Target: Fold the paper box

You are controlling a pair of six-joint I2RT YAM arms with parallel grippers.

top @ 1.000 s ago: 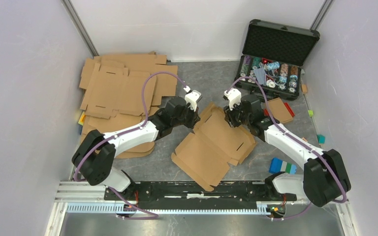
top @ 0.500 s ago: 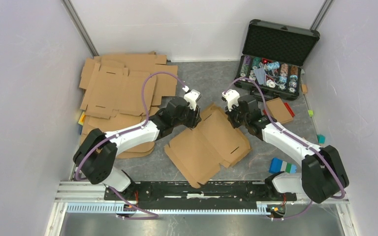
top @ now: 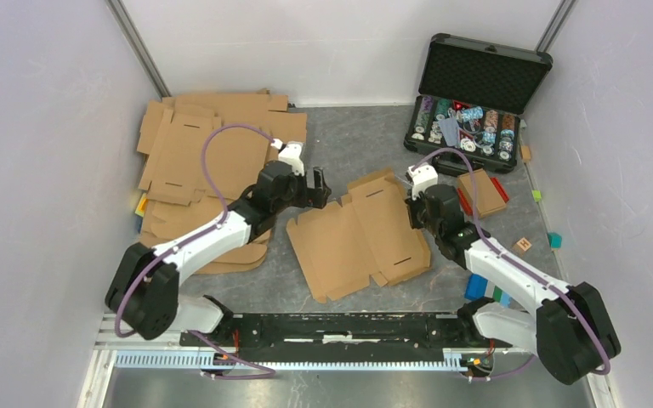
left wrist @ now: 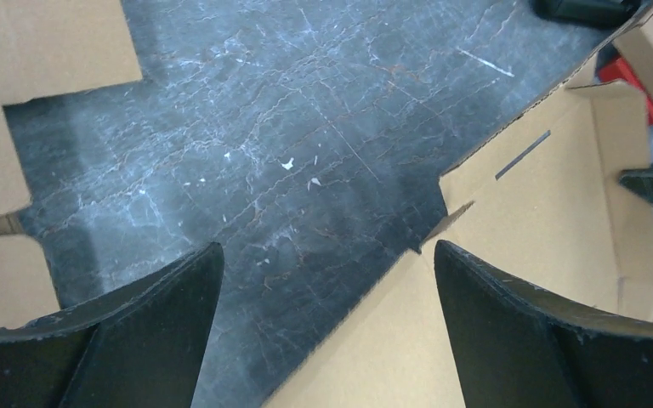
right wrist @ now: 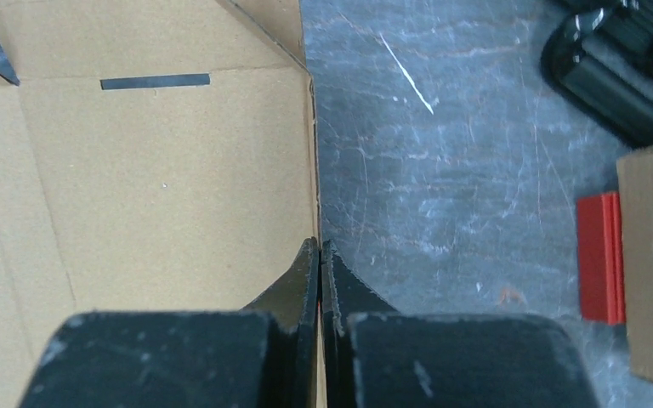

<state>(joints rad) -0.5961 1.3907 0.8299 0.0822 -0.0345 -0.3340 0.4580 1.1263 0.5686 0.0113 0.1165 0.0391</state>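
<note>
The paper box (top: 357, 236) is a flat brown cardboard blank with slots, lying in the middle of the grey table. My right gripper (top: 414, 213) is shut on the blank's right edge; in the right wrist view the thin cardboard edge (right wrist: 316, 212) runs in between the pressed fingertips (right wrist: 306, 263) of the right gripper (right wrist: 320, 248). My left gripper (top: 314, 190) stands open just off the blank's far left corner, holding nothing. In the left wrist view the left gripper (left wrist: 327, 259) has wide-spread fingers (left wrist: 161, 297) over bare table and the paper box's corner (left wrist: 510, 221).
A stack of flat cardboard blanks (top: 212, 153) fills the back left. An open black case of poker chips (top: 474, 93) stands at the back right. A small cardboard piece on a red block (top: 483, 191), a wooden cube (top: 524, 245) and coloured blocks (top: 486, 286) lie at the right.
The left gripper opened, let go of the blank and drew back to the left. The right gripper shut on the blank's right edge. The blank turned clockwise and settled flatter.
</note>
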